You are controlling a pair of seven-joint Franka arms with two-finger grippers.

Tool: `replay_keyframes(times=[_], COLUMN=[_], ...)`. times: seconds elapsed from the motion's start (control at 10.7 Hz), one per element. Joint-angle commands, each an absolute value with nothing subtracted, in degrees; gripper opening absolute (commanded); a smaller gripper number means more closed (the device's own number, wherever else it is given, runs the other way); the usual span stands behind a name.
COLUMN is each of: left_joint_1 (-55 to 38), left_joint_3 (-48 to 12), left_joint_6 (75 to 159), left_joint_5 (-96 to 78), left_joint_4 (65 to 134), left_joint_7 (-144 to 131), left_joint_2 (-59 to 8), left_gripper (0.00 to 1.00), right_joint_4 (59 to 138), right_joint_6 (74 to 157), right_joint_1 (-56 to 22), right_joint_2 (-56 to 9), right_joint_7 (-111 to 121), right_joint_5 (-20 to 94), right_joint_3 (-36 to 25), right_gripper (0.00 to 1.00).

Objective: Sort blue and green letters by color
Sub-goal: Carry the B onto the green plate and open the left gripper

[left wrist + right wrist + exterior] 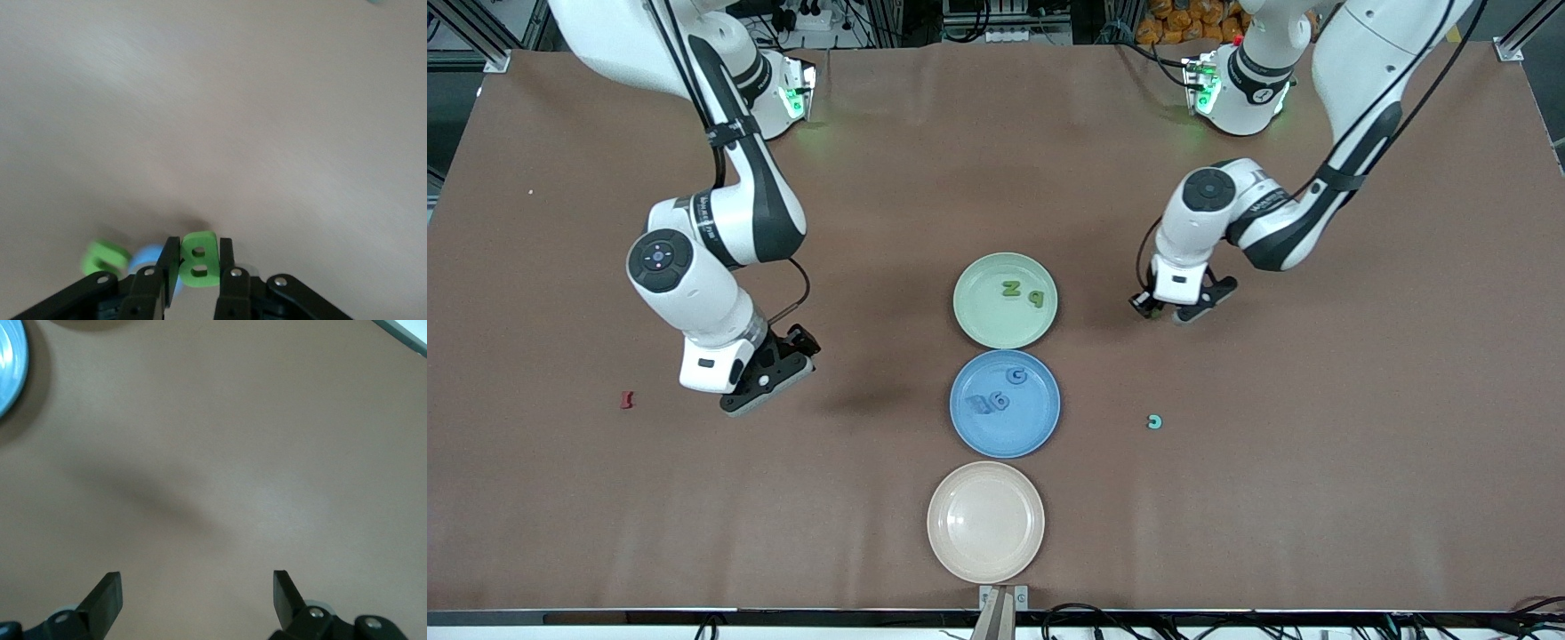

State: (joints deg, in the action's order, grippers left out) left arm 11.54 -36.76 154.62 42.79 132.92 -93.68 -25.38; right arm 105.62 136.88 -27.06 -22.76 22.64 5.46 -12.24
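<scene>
Nearest plate: beige plate [985, 522], bare, closest to the front camera; no role for blue or green, probably spare.
Blue plate [1005, 403]: next up the line, carrying blue letters [996, 396], three pieces by the look of it, already home by colour.
Green plate [1005, 300]: farthest of the three, holding two green letters [1023, 292]; likely drop spot for the next green piece.
Left gripper [198, 263]: low over bare table beside the green plate, toward the left arm's end; jaws pinching a bright green piece [201, 259] shaped like a B, gripped flat on both sides so it cannot twist.
Beside that grip: in the left wrist view, a second green piece [103, 259] and a pale blue blur at the fingers; too smeared to name.
Stray teal piece [1155, 421]: alone on the table, nearer the front camera than the left gripper, unsorted.
Right gripper [197, 593]: hanging over bare table at the right arm's end, fingers spread wide, nothing between them; on the move.
Dark red piece [627, 400]: close to the right gripper, outside the sort.
Call: mid-task, green piece in hand, carry to the green plate looks next.
</scene>
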Motion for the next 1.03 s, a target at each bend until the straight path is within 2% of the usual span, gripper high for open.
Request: replay_keyframes(times=[0.0, 0.37, 0.65, 0.75, 0.84, 0.93], left_joint_1=[3.19, -6.31, -12.81, -13.44, -13.71, -13.71], left_joint_3=[-36.65, -36.65, -36.13, -35.08, -34.72, -34.63], left_joint_6=[154.69, 154.69, 154.34, 154.34, 154.34, 154.34], left_joint_5=[43.69, 43.51, 43.59, 44.03, 44.38, 44.47], left_joint_4=[128.34, 121.13, 113.31, 112.6, 112.5, 112.5], left_joint_7=[-98.25, -104.14, -107.31, -107.05, -106.88, -106.88], left_joint_2=[-26.71, -30.23, -35.23, -35.59, -35.77, -35.86], left_gripper=[0.0, 0.0, 0.0, 0.65, 1.0, 1.0], right_joint_4=[105.65, 105.56, 104.85, 104.85, 104.94, 105.2], right_joint_6=[135.97, 135.97, 135.97, 135.97, 135.97, 135.88], right_joint_1=[-23.83, -19.26, -15.74, -14.78, -13.46, -12.06], right_joint_2=[-21.97, -22.32, -22.59, -22.59, -22.59, -22.24], right_joint_7=[27.14, 32.67, 37.87, 39.71, 42.16, 45.84], right_joint_5=[4.92, 5.01, 5.27, 5.27, 5.27, 5.36], right_joint_3=[-11.51, -11.51, -11.43, -11.43, -11.43, -11.43], right_gripper=[1.0, 1.0, 1.0, 1.0, 1.0, 1.0])
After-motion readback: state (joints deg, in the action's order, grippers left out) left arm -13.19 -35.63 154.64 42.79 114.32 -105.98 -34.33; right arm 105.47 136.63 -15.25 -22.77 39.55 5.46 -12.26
